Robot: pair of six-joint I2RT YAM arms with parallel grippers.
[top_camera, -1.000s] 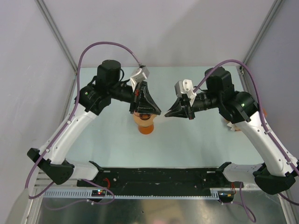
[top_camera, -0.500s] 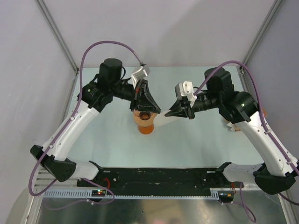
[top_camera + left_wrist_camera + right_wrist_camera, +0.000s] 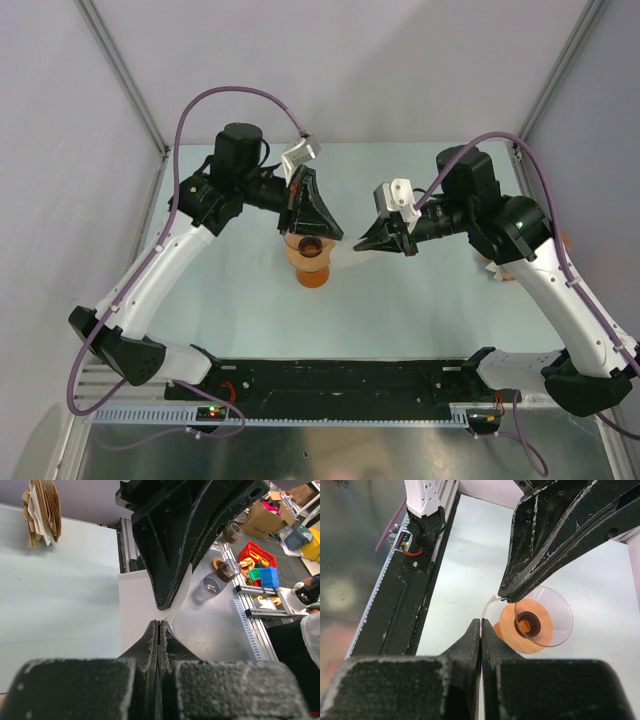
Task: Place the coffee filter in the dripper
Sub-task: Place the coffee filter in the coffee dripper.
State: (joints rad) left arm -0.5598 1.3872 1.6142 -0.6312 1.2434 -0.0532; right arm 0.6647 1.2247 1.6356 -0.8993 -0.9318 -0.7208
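Your left gripper and right gripper each have their jaws closed flat on the coffee filter. The two tips face one another near mid-table, so the white sheet is pinched between them, clear of the table. The dripper stands upright on the table just left of that pinch, under the left gripper, wide mouth up; the filter is outside it, its edge just beside the rim, and you cannot tell whether they touch.
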